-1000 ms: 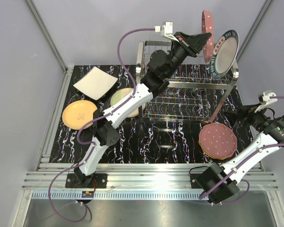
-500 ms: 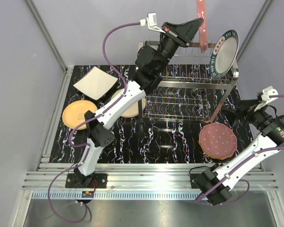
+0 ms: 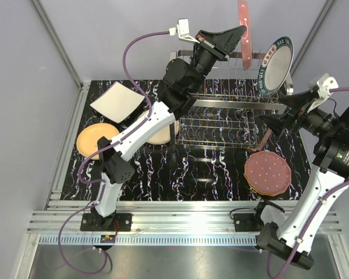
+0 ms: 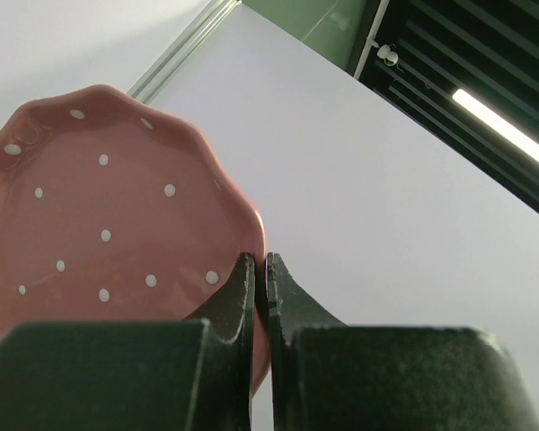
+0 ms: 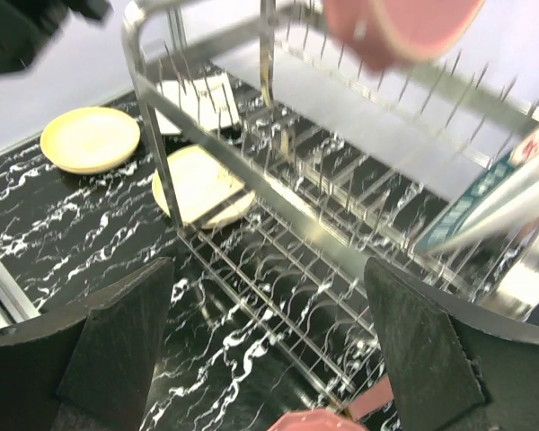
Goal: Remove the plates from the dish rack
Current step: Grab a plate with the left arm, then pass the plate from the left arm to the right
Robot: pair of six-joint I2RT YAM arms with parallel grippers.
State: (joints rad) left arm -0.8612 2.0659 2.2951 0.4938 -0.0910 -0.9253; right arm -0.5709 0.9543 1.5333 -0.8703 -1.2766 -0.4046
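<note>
Left jaws pinched the rim of the pink dotted plate (image 3: 244, 23), edge-on high above the dish rack (image 3: 221, 119). Right jaws were spread, empty, at the rack's right end. Best to keep the pinch firm, clear the tines, and lower it flat onto the surface (image 3: 209, 174) beside the rack.

Pale lavender walls (image 3: 23, 70) enclose a black marbled tabletop (image 3: 198, 174).

Text partly readable — patterned plate (image 3: 277, 65) markings include Chinese characters.
</note>
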